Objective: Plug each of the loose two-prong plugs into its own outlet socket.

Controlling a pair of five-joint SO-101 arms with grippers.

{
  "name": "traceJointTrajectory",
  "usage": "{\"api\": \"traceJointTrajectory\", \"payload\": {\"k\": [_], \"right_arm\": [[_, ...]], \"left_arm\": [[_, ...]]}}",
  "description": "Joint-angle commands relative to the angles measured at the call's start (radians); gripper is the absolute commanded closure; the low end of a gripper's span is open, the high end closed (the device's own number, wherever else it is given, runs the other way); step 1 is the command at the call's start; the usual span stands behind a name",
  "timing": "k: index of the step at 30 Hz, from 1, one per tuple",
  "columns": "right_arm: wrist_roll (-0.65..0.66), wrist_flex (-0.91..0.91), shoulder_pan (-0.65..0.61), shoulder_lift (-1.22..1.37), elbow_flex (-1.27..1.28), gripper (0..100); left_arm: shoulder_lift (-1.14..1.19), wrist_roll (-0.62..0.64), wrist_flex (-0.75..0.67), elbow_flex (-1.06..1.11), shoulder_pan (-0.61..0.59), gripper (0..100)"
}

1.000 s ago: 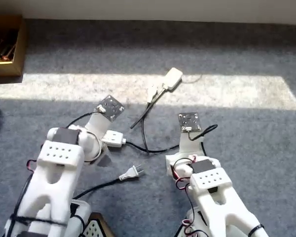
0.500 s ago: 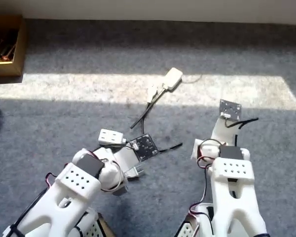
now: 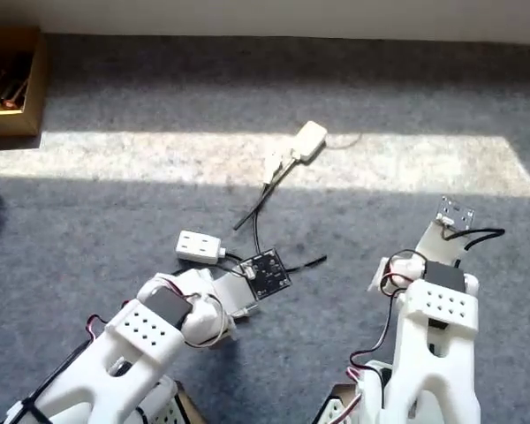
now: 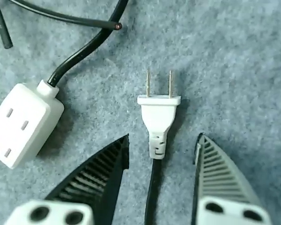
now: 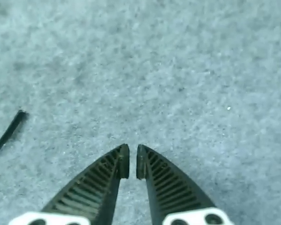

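We see the white two-prong plug (image 4: 158, 112), on a black cord, lying flat on the grey carpet (image 4: 234, 56) near the white outlet socket (image 4: 23, 124). The fingers of the left gripper (image 4: 162, 138) are spread either side of it; those of the right gripper (image 5: 132, 154) are pressed together.

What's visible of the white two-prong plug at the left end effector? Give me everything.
The white two-prong plug looks like moulded plastic: a flat-faced head tapering into a ribbed strain relief, then a black cord. Two thin metal prongs, straight and parallel, stick out bare, plugged into nothing. It lies flat on the grey carpet, centred in the gap of the open left end effector, which does not touch it. The white outlet block lies beside it, apart.
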Motion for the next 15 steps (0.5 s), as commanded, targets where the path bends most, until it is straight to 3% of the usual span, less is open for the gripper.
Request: {"api": "traceJointTrajectory", "payload": {"k": [1,8,15], "right_arm": [[-0.011,0.005,0.013,-0.015,-0.035,95.8],[-0.011,0.005,0.012,-0.015,-0.035,95.8],[-0.011,0.005,-0.015,-0.015,-0.033,95.8]], "left_arm": [[-0.012,-0.005,-0.058,0.028,0.007,76],[-0.012,-0.005,-0.066,0.039,0.007,77],[-0.012,-0.005,-0.058,-0.015,0.015,93]]}}
